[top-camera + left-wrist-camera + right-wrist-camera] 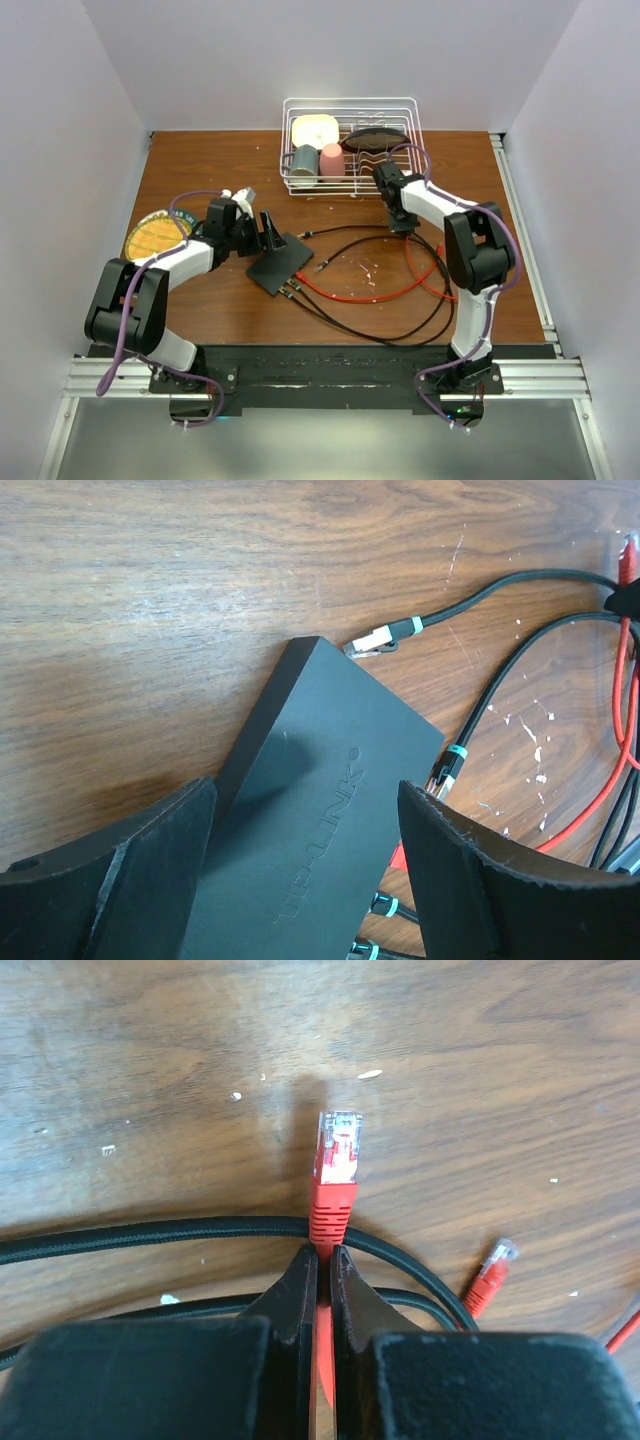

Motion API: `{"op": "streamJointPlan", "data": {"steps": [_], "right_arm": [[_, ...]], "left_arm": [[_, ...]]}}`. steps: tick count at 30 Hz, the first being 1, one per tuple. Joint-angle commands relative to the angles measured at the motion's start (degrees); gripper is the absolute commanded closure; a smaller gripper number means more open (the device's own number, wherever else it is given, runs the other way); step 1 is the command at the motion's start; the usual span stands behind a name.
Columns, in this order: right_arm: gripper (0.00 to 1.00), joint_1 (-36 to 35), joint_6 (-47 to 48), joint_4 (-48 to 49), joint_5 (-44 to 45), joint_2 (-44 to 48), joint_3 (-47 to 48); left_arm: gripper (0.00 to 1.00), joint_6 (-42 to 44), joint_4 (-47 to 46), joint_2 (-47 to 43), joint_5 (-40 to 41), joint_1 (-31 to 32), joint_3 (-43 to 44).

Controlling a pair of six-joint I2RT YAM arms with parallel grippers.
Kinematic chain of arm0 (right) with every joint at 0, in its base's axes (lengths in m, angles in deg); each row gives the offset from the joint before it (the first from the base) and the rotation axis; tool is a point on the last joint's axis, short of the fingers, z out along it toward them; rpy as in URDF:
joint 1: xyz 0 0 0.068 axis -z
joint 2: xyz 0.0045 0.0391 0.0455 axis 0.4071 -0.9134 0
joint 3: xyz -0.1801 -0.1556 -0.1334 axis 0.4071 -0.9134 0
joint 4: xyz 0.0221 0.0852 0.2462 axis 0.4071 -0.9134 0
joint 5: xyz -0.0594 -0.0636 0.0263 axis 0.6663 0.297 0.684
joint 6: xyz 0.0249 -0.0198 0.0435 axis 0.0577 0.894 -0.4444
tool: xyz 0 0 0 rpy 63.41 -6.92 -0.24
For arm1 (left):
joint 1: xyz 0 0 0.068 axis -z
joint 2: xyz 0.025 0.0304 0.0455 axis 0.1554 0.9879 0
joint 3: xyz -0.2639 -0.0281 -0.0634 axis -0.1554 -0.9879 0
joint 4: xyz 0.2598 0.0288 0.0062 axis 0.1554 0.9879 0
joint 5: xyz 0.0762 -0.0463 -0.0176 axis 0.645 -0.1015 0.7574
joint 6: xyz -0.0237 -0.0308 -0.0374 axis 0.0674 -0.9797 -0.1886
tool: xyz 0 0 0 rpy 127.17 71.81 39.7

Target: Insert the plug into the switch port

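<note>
Soft, even light is filling every view.
The red plug [338,1150] is casting a faint shadow toward 11 o'clock; the table [520,1040] is washing out pale toward 12 o'clock; the switch [320,820] is carrying a dull sheen and a dark shadow at 9 o'clock.

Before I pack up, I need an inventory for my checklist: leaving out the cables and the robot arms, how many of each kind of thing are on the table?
switch: 1
wire rack: 1
cups: 2 (grey-blue cup, pink cup)
cream square dish: 1
dark oval item: 1
yellow plate: 1
total: 7
</note>
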Motion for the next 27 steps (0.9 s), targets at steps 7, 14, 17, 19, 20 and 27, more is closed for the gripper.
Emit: {"op": "streamJointPlan", "data": {"steps": [7,14,17,19,20,27], "right_arm": [[1.00,-8.7,2.4,-0.8,4.1,14.1,2.4],[1.00,-14.4,2.2,-0.3,-1.7,14.1,-0.7],[1.00,-15.8,3.6,2.6,-7.7,13.1,-3.0],[1.00,-16.6,4.0,3.5,-9.7,10.9,-3.4],[1.00,-17.6,4.2,4.0,-10.5,10.1,-3.4],[1.00,-20.2,3.1,6.1,-8.3,2.7,-3.6]], "left_arm": [[0.24,0.8,-5.2,-4.4,-4.5,0.8,-2.2],[0.30,1.8,-5.0,-9.5,-1.8,3.2,-1.8],[0.43,2.2,-5.1,-9.6,-2.1,4.2,-1.3],[0.69,2.7,-5.3,-9.0,-2.5,5.4,-0.9],[0.77,2.8,-5.3,-8.7,-2.5,5.8,-0.7],[1.00,2.6,-6.5,-4.1,-0.5,9.4,-1.4]]}}
